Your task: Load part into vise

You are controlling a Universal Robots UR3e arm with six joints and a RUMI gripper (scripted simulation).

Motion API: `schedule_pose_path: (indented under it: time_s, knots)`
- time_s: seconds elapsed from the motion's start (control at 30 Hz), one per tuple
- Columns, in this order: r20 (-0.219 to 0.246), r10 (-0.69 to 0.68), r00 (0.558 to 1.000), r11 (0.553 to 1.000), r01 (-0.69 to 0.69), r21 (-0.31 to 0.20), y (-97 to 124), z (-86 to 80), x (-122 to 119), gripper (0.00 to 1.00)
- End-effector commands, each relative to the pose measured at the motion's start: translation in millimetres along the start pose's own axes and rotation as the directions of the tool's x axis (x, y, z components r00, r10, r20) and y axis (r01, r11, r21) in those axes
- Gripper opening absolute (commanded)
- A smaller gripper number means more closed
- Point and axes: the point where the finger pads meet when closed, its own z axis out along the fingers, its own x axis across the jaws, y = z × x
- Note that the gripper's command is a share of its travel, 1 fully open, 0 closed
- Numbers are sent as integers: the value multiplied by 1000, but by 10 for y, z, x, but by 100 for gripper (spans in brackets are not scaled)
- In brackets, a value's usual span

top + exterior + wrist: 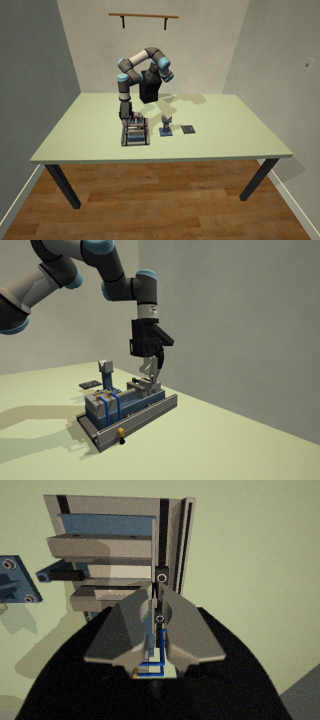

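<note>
The vise [135, 141] [136, 422] [110, 526] stands open. A pale grey strip [135, 572], apparently the part, lies between its fixed jaw [105, 547] [136, 133] and its moving jaw [82, 602] [136, 389]. Its left end is at or close to the black work stop [74, 575]. A narrow dark band shows between strip and fixed jaw; I cannot tell whether they touch. The slot cannot be made out. My gripper [154, 583] [152, 382] is shut and empty, pointing down, fingertips close by the strip's right end; contact is unclear.
The V-block [166, 118] [106, 366] stands on its blue post beside the vise, with no part visible in it. The dark infeed plate [188, 129] [90, 384] beyond it is bare. Blue air hoses [118, 405] rise at the cylinder end, beside a grey rail [139, 422].
</note>
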Motion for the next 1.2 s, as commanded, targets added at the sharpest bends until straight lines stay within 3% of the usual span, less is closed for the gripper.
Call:
schedule_pose_path:
  time_s: [0.0, 1.17]
  knots:
    - [-2, -1, 1000, 1000, 1, 2, -8, -10, -8, 0]
    - [-2, -1, 1000, 1000, 1, 2, -8, -10, -97, 0]
